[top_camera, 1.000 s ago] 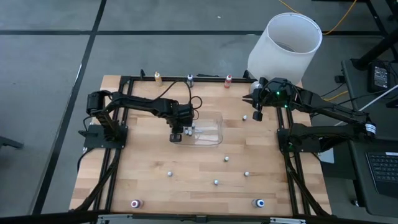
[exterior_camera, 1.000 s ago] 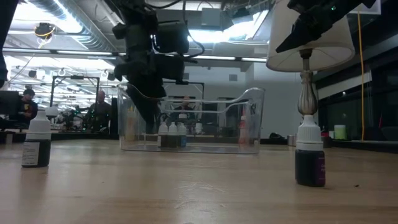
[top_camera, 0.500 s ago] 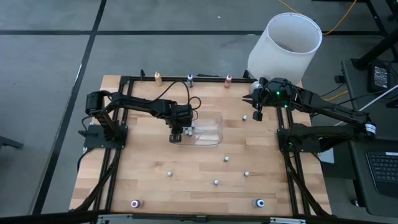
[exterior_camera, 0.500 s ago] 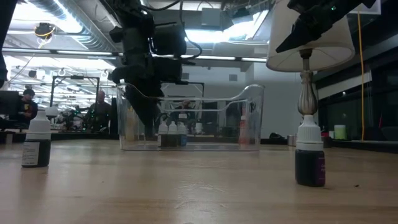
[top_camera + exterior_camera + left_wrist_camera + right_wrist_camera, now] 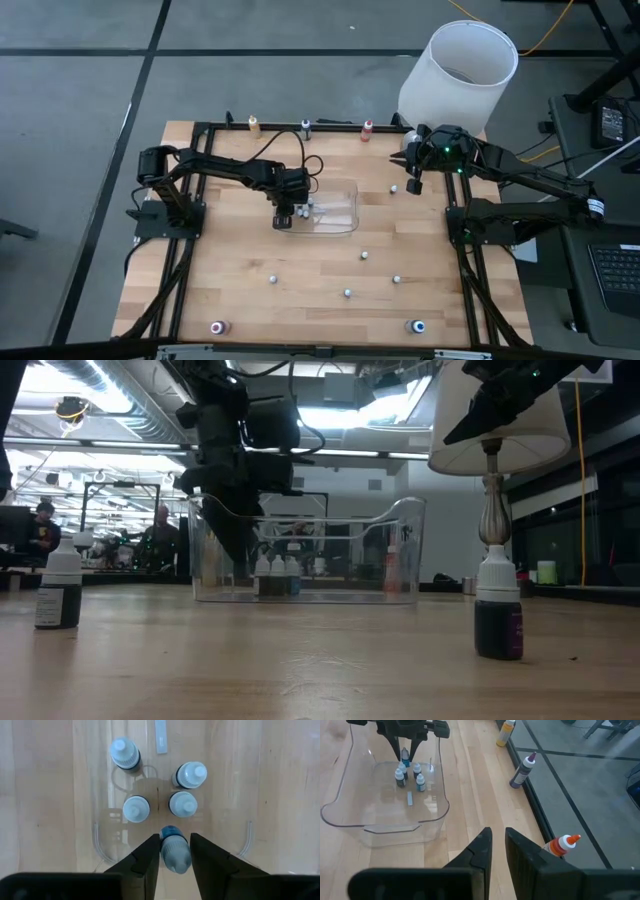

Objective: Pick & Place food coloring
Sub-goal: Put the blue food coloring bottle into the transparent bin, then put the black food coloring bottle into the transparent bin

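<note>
A clear plastic bin (image 5: 340, 222) sits mid-table. Four tiny pale-capped food coloring bottles (image 5: 183, 803) stand on its floor near its left end, also visible in the low view (image 5: 277, 575). My left gripper (image 5: 175, 839) points down into that end of the bin, shut on a fifth, blue bottle (image 5: 173, 833) just beside the four. My right gripper (image 5: 497, 837) hovers over the table's far right part (image 5: 412, 178), fingers slightly apart with nothing between them. My left gripper pinches the blue food coloring bottle by its upper part (image 5: 177, 861) between its two fingers (image 5: 150, 851), from above, pointing down. The bottle hangs upright below the fingers (image 5: 405, 754), inside the bin's left end. Whether its base touches the bin floor, I cannot tell.
Larger bottles stand along the far edge: yellow (image 5: 253, 124), dark (image 5: 305, 126), red (image 5: 367, 129). Two more stand by the near edge (image 5: 218, 327) (image 5: 417, 326). Small pale-capped bottles (image 5: 348, 293) are scattered on the wood. A tall white cylinder (image 5: 460, 70) stands beyond the far right corner.
My left gripper, with the blue bottle, has held almost still.
</note>
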`<state>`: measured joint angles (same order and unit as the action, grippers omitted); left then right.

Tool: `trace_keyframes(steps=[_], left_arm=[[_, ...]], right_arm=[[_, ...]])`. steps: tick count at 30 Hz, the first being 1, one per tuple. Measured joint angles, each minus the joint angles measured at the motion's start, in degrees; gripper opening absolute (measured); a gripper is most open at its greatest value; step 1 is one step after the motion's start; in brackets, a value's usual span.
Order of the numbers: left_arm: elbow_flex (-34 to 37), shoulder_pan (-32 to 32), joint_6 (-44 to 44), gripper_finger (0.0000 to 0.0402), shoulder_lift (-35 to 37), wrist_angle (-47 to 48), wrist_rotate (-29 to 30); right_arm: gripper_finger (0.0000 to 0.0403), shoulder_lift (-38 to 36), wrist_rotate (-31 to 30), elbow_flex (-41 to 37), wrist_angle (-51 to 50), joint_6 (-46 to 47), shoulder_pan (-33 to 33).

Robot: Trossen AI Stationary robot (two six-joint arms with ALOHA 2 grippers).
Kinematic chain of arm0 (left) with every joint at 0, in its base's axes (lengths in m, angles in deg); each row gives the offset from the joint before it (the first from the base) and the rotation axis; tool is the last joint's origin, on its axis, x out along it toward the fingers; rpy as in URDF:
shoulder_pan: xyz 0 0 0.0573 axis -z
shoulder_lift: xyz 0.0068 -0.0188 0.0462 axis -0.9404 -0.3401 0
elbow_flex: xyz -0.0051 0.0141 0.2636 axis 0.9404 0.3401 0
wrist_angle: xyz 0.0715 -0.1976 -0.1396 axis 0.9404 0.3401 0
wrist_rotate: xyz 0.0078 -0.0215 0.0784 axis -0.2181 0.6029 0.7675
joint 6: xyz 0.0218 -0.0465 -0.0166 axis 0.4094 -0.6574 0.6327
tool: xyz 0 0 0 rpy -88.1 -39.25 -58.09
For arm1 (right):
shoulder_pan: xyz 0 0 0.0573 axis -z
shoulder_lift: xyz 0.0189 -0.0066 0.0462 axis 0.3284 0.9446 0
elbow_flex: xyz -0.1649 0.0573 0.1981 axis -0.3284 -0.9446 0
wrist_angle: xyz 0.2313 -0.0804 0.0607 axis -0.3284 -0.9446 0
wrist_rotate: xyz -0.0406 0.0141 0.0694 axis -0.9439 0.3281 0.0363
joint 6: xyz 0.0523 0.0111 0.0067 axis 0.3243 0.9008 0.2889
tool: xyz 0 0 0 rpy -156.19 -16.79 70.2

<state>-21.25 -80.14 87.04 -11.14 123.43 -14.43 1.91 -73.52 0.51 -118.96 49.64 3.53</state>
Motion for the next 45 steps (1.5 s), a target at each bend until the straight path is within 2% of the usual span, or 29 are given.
trace_keyframes(steps=[27,31,37,45], left_arm=[[-2.2,-0.1,0.1,0.0109,-0.5,1.6,0.0],[-5.2,-0.1,0.7,0.0111,-0.5,5.9,0.0],[-13.3,0.8,3.2,0.0103,0.9,12.4,0.9],[-24.8,3.6,1.0,0.0093,8.5,20.7,1.9]], right_arm=[[0.0058,0.0,0.0,0.0,0.0,0.0,0.0],[0.0058,0.0,0.0,0.0,0.0,0.0,0.0],[0.0058,0.0,0.0,0.0,0.0,0.0,0.0],[0.0058,0.0,0.0,0.0,-0.2,0.0,0.0]])
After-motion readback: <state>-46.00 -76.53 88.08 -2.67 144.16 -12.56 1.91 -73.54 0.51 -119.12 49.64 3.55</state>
